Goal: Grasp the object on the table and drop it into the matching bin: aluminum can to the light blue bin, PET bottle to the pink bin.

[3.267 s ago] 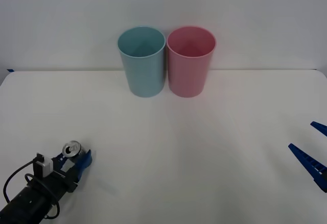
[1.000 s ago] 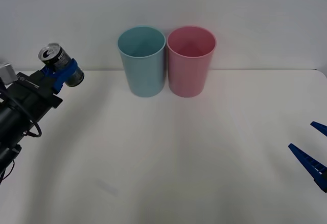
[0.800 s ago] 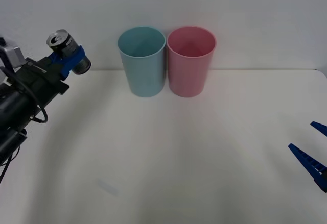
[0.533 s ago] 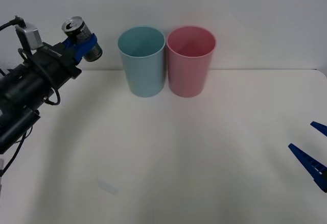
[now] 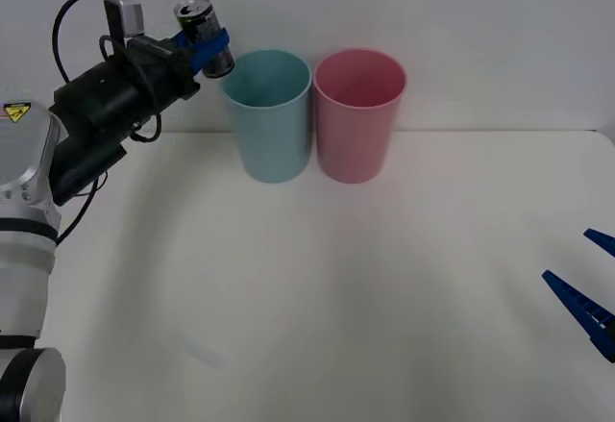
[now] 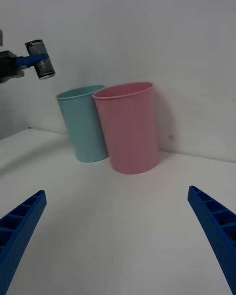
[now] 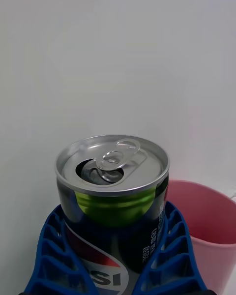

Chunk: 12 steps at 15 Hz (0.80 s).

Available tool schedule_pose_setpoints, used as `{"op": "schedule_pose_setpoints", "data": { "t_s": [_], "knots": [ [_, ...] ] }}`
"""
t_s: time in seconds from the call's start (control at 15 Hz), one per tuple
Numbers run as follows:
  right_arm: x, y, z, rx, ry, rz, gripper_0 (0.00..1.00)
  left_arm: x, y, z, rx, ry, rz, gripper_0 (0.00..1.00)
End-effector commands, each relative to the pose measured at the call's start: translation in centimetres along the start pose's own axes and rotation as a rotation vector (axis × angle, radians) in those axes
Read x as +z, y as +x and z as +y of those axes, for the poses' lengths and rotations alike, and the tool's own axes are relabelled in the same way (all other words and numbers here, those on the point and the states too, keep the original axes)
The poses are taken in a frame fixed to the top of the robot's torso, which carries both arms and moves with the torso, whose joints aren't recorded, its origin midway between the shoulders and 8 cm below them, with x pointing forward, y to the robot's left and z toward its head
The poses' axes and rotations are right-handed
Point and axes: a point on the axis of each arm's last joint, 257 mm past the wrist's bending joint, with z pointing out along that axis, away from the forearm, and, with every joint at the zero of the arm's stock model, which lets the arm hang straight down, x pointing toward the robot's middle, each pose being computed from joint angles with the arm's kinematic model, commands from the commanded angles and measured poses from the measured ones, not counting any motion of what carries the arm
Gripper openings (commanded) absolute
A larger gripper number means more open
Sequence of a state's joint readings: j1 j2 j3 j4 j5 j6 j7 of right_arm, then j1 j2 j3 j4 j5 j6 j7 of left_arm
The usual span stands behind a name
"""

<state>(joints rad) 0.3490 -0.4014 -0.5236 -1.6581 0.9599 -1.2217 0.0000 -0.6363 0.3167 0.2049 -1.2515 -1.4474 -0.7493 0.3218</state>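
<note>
My left gripper [image 5: 210,43] is shut on the aluminum can [image 5: 204,30], a dark drink can with a shiny pull-tab top [image 7: 112,160], tilted. It hangs high in the air just left of the light blue bin's [image 5: 269,114] rim. The pink bin [image 5: 357,114] stands touching the blue one on its right, at the back of the white table [image 5: 336,287]. The right wrist view shows the can [image 6: 40,65] above and beside the light blue bin [image 6: 83,123] and the pink bin [image 6: 130,127]. My right gripper [image 5: 588,292] stands open, raised over the table's right edge.
A plain white wall rises right behind the two bins. The left arm's black body and cable [image 5: 96,114] stretch over the table's back left corner.
The left gripper has lifted the can off the table's front left and carried it up and to the right, close to the light blue bin's rim. The right arm has not moved.
</note>
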Motion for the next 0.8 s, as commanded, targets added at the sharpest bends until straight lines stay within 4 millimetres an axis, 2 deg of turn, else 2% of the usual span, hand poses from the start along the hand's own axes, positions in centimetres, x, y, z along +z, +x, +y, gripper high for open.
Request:
{"op": "schedule_pose_setpoints", "data": {
  "t_s": [0.07,0.33,0.67,0.73,0.8],
  "knots": [
    [0.0,0.0,0.0,0.000,0.000,0.000,1.00,2.7,0.3,0.2,0.013,0.008,0.040,0.00],
    [0.0,0.0,0.0,0.000,0.000,0.000,1.00,5.3,0.5,0.4,0.018,0.013,0.080,0.00],
    [0.0,0.0,0.0,0.000,0.000,0.000,1.00,5.9,0.6,0.1,0.025,0.017,0.092,0.02],
    [0.0,0.0,0.0,0.000,0.000,0.000,1.00,6.0,0.6,0.1,0.024,0.017,0.091,0.07],
    [0.0,0.0,0.0,0.000,0.000,0.000,1.00,6.0,0.5,0.0,0.023,0.018,0.088,0.52]
  ]
}}
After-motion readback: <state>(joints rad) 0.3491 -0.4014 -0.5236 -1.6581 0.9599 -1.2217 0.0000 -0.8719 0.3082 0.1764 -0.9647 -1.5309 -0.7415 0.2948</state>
